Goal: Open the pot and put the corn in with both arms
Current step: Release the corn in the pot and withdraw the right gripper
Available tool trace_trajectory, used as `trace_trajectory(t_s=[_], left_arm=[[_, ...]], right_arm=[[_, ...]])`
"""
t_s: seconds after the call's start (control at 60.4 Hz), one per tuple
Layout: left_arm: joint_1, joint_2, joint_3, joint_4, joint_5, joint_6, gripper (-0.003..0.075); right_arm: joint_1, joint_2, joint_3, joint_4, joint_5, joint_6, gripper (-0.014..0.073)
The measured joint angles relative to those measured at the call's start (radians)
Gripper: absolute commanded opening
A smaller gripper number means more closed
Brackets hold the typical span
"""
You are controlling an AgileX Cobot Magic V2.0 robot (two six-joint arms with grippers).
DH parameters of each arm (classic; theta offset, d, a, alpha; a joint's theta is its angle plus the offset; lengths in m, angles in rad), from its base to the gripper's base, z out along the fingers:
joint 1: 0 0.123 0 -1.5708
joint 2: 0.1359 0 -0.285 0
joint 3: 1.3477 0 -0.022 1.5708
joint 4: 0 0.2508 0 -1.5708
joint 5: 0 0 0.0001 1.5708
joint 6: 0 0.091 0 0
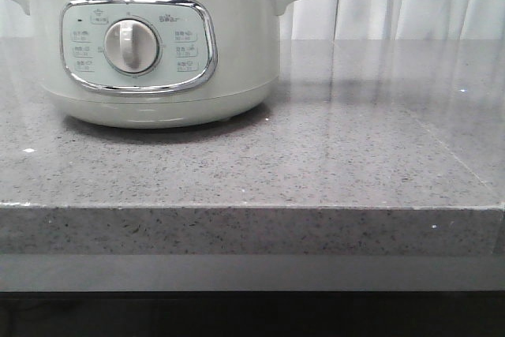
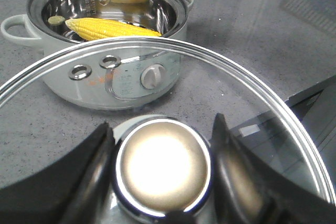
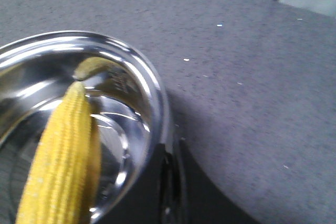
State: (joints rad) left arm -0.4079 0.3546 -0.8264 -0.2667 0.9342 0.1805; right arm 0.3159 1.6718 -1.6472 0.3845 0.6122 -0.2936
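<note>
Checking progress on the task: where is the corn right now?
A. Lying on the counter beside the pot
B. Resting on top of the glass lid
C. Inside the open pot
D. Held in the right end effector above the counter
C: the left wrist view shows the corn lying inside the steel bowl of the pot, while the left end effector holds the glass lid off it.

corn (image 2: 113, 28) in open pot (image 2: 105, 72), lid (image 2: 163, 166) gripped

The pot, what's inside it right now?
The corn lies inside the pot, leaning against its shiny steel wall. The left gripper holds the glass lid clear of the opening. The corn hides the floor beneath it.
</note>
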Motion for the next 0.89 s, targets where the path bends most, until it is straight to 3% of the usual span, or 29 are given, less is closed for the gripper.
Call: trace_trajectory(t_s=[0.331,0.712,0.894], left_arm=[[0.0,0.0,0.0,0.0,0.0,0.0,0.0168],[0.0,0.0,0.013,0.0,0.0,0.0,0.0168],[0.0,0.0,0.013,0.0,0.0,0.0,0.0168]], right_arm=[[-0.157,-0.343,0.407,-0.072,-0.118,0.0,-0.0068],[-0.138,-0.846,0.968,-0.074,-0.392,-0.002,-0.0068],[-0.132,-1.114,1.196,-0.074,-0.456,-0.002,-0.0068]])
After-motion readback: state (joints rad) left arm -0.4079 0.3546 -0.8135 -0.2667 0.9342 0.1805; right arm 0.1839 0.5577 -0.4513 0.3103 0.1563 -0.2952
